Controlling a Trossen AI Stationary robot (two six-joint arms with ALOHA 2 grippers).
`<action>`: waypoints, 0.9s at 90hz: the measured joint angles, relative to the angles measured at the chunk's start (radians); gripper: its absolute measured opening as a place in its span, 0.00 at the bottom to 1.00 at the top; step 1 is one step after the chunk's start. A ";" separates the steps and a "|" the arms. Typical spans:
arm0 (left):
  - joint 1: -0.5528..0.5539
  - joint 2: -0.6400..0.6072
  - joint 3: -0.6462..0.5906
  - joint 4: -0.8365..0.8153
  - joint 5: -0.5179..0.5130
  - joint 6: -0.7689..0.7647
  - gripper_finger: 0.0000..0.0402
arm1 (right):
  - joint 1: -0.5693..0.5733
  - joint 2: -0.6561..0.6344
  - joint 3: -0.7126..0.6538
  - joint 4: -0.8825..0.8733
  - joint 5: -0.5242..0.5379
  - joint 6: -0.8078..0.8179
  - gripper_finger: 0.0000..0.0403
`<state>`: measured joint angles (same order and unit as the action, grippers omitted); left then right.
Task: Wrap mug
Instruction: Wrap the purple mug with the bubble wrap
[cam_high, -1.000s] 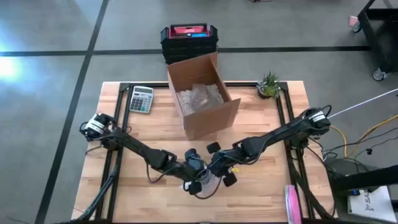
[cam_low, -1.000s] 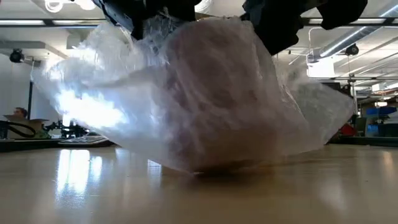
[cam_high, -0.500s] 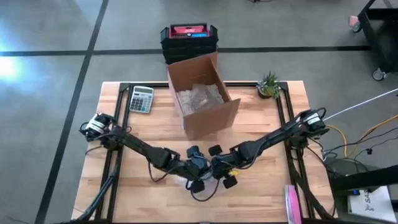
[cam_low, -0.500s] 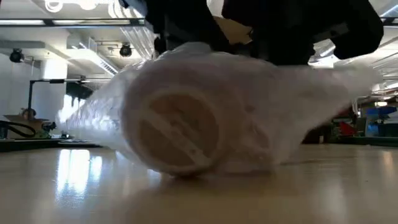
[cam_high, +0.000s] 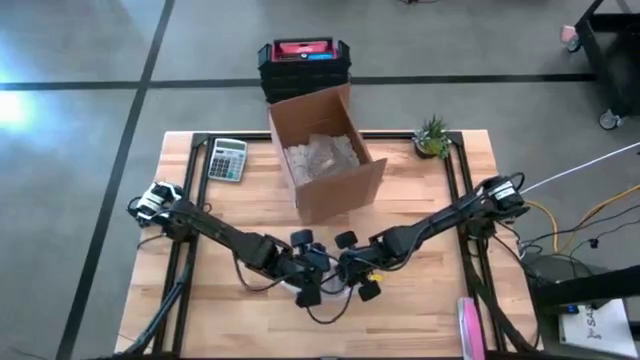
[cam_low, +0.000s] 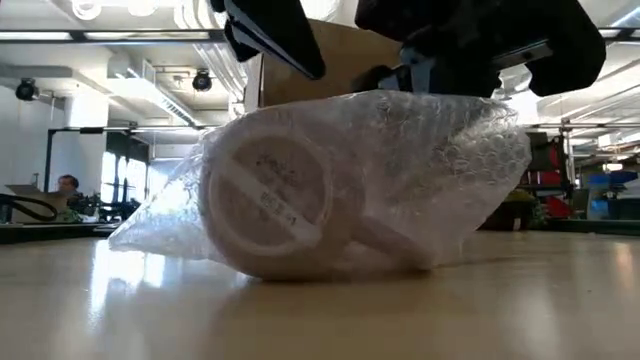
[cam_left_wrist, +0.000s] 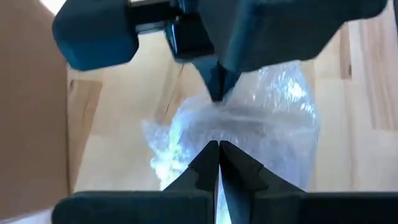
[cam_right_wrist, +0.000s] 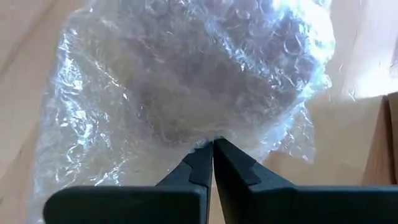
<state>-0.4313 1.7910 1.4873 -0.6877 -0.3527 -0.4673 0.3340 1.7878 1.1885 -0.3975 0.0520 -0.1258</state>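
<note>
Hands (cam_high: 308, 268) (cam_high: 358, 268) both pinched together, tips meeting over bubble wrap (cam_low: 450, 170) around mug (cam_low: 275, 205).

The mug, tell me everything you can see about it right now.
The mug is white, seemingly ceramic, lying on its side on the wooden table, its round labelled base facing the low camera and its handle low against the tabletop. Clear bubble wrap covers it loosely, spilling out to both sides. The left hand and right hand are both shut, the left free above the wrap and the right at it, in front of the cardboard box.
</note>
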 joint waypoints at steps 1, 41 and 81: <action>-0.001 -0.002 0.000 -0.007 0.000 -0.005 0.00 | 0.000 0.000 0.000 -0.001 0.000 0.001 0.00; -0.157 -0.131 -0.275 0.115 -0.102 -0.298 0.00 | 0.000 -0.067 0.027 -0.005 -0.035 -0.001 0.00; -0.147 -0.129 -0.506 0.590 -0.074 -0.275 0.00 | 0.027 -0.044 0.031 0.106 -0.075 0.034 0.00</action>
<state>-0.5787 1.6615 0.9810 -0.0977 -0.4267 -0.7422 0.3606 1.7442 1.2197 -0.2920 -0.0235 -0.0916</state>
